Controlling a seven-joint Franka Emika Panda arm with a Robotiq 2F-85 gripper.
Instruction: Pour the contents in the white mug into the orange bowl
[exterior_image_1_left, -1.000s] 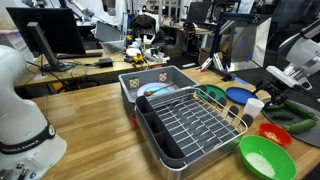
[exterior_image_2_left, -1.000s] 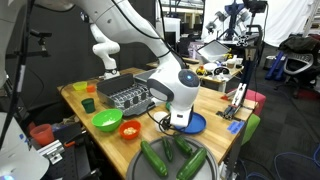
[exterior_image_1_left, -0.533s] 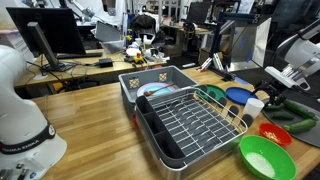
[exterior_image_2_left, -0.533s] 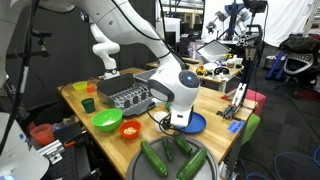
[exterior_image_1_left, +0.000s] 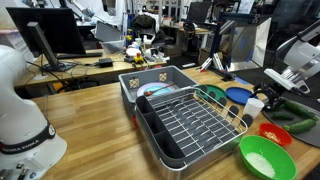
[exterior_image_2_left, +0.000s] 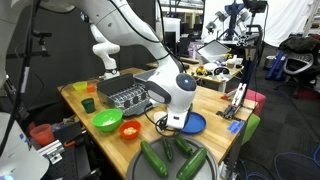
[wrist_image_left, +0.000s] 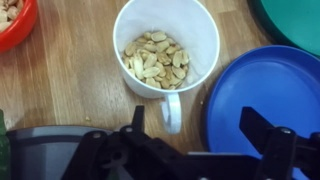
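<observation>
In the wrist view the white mug (wrist_image_left: 165, 45) stands upright on the wooden table with pale nuts inside. Its handle points toward my gripper (wrist_image_left: 198, 125). The gripper is open and empty, just short of the mug, and the handle is close to one finger. The blue plate (wrist_image_left: 265, 95) lies under the other finger. The orange bowl (wrist_image_left: 15, 22), with pale bits inside, shows at the corner. In an exterior view the mug (exterior_image_1_left: 255, 106) stands beside the gripper (exterior_image_1_left: 268, 98), with the orange bowl (exterior_image_1_left: 275, 133) near it. In an exterior view the orange bowl (exterior_image_2_left: 129, 129) shows, but the arm hides only part of the mug.
A green bowl (exterior_image_1_left: 262, 157) sits beside the orange bowl. A dish rack (exterior_image_1_left: 185, 115) fills the middle of the table. Cucumbers (exterior_image_2_left: 165, 155) lie near the table edge. The robot base (exterior_image_1_left: 25, 125) stands at the far end. Desks with monitors stand behind.
The arm has shifted very slightly near the mug. The mug, the bowls and the plate have not moved.
</observation>
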